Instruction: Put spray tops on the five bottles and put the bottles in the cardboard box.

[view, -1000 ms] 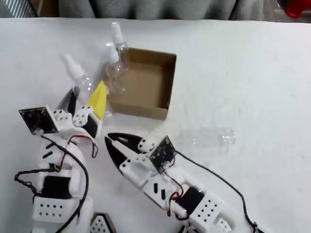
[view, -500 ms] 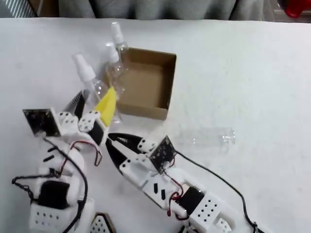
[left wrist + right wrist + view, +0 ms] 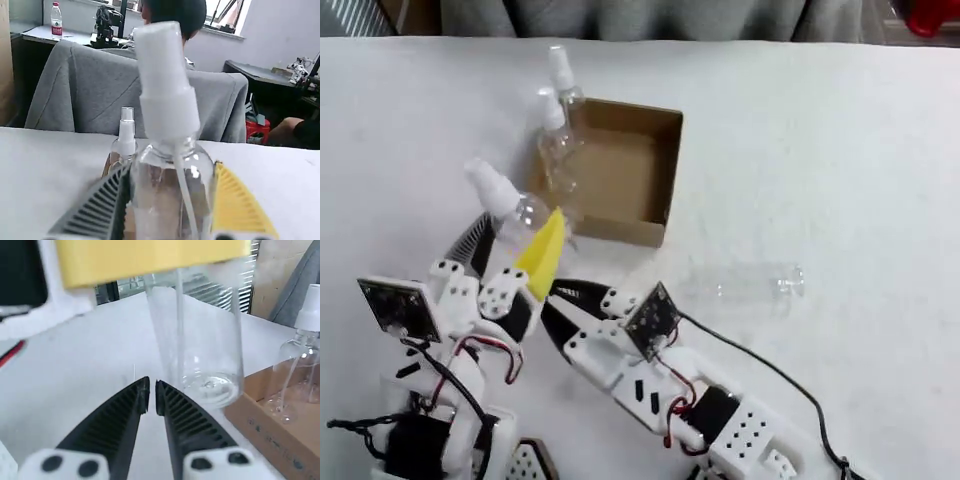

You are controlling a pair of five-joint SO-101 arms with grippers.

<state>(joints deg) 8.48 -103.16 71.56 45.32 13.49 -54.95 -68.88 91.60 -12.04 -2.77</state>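
My left gripper (image 3: 517,222), with one yellow and one grey finger, is shut on a clear bottle (image 3: 523,210) that has a white spray top (image 3: 162,85); it holds it upright just left of the cardboard box (image 3: 630,170). Two more topped bottles (image 3: 556,130) stand along the box's left wall, one showing behind the held bottle (image 3: 125,139). A clear bottle without a top (image 3: 750,283) lies on the table right of the box. My right gripper (image 3: 552,298) is shut and empty, its black fingers (image 3: 130,407) just below the held bottle's base (image 3: 207,385).
The white table (image 3: 840,150) spreads wide to the right and behind the box. Both arms reach in from the front edge. A grey cloth-covered chair (image 3: 100,85) stands beyond the table's far edge.
My left arm has carried the topped bottle back toward me and to the right, toward the box's front left corner and over the right gripper's tips. The right arm has hardly moved.
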